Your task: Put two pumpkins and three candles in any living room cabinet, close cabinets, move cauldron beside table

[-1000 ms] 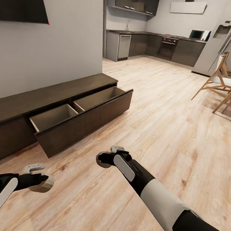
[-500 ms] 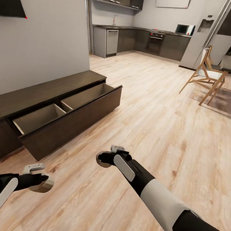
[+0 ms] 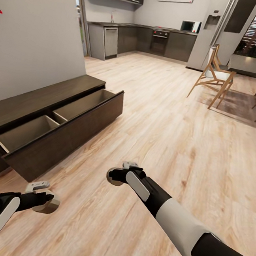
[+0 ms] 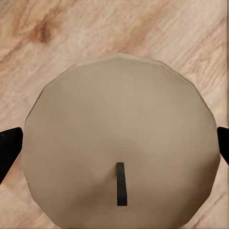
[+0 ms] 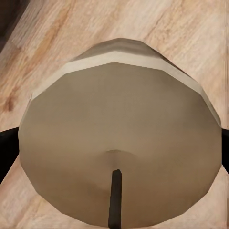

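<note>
Candles are showing, two in all: one (image 3: 47,203) is sitting pinched in the left end effector (image 3: 44,200) at the lower left of the head view, the other (image 3: 114,177) is being gripped by the right end effector (image 3: 116,176) near the lower centre. In the left wrist view the first candle's flat beige top (image 4: 121,152) with its dark wick is being squeezed between black fingertips (image 4: 9,145) at either edge, with plank floor behind. In the right wrist view the second candle (image 5: 119,152) is being held likewise, dark fingertips (image 5: 7,148) touching both its sides.

One cabinet (image 3: 39,102) is running along the grey wall in the left half of the head view, its long drawer (image 3: 59,136) standing pulled out with two pale empty-looking compartments. One wooden chair (image 3: 213,78) is standing whole at the upper right beside a shadowed patch of floor.

Compared with a second ago, the whole head view is swinging: cabinet and kitchen are sliding leftward, the black TV is reduced to a sliver at the left edge, and a window with an outdoor view is coming in at the upper right. Both arms are keeping the same place in the picture.

The cabinet's left end is being cut off by the frame, and further chair legs at the right edge are only partly showing.
</note>
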`<state>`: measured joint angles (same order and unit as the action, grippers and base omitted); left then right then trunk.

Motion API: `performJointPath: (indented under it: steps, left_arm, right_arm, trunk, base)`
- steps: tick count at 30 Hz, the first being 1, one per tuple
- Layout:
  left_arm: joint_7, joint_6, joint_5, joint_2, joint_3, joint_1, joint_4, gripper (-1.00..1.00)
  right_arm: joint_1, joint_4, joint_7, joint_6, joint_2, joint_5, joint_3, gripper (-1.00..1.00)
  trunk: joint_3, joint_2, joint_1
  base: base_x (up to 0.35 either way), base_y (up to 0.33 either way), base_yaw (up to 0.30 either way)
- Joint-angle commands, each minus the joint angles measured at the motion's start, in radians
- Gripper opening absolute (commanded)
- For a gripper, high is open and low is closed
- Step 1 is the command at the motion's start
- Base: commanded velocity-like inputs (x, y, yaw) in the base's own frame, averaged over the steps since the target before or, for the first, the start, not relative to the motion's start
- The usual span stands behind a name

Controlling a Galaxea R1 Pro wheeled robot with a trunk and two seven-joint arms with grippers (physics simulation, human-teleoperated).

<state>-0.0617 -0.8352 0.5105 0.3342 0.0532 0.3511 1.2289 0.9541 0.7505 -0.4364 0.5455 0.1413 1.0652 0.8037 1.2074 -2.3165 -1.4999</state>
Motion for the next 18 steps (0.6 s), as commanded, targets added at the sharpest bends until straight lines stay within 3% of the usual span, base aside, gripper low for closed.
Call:
performJointPath:
  steps: [1,9,18]
  left_arm:
    - [-0.006,-0.004,0.008,0.0,0.0,0.0,0.001,-1.0]
    - [-0.006,-0.004,0.008,0.0,0.001,0.0,0.001,-1.0]
    - [-0.006,-0.004,0.008,0.0,0.0,0.0,0.001,-1.0]
  right_arm:
    - [0.001,0.001,-0.008,-0.001,0.0,0.01,0.004,-1.0]
    - [-0.011,0.001,-0.008,-0.002,0.0,0.009,0.005,-1.0]
    - [-0.012,0.001,-0.008,-0.002,0.0,0.011,0.005,-1.0]
  trunk:
    - [0.002,0.0,0.0]
    - [0.006,0.0,0.0]
    - [0.006,0.0,0.0]
  base:
    - [0.0,0.0,-0.14]
    - [0.0,0.0,-0.079]
    - [0.0,0.0,-0.273]
